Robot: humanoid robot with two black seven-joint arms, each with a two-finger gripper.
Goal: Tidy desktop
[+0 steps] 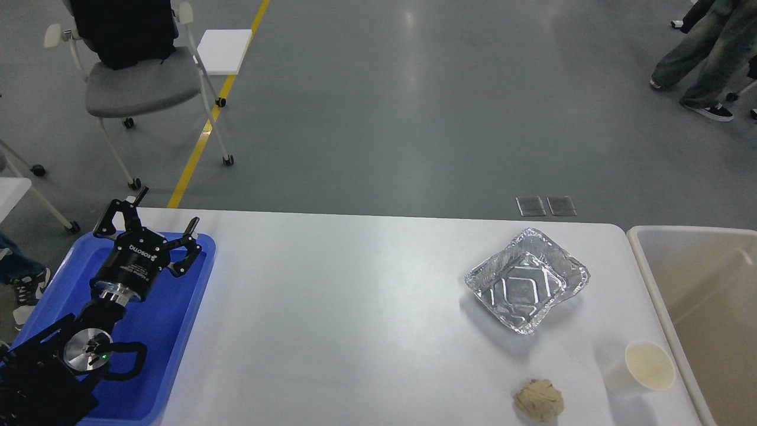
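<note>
Left gripper sits over the blue tray at the left end of the desktop, fingers spread wide, nothing between them; right arm isn't visible. The desktop fills the lower frame, with a crumpled foil tray toward its right side, a white paper cup near the right edge and a brown wad of paper just left of the cup. Beige bin stands against the desktop's right edge, grey chair on the floor far left
</note>
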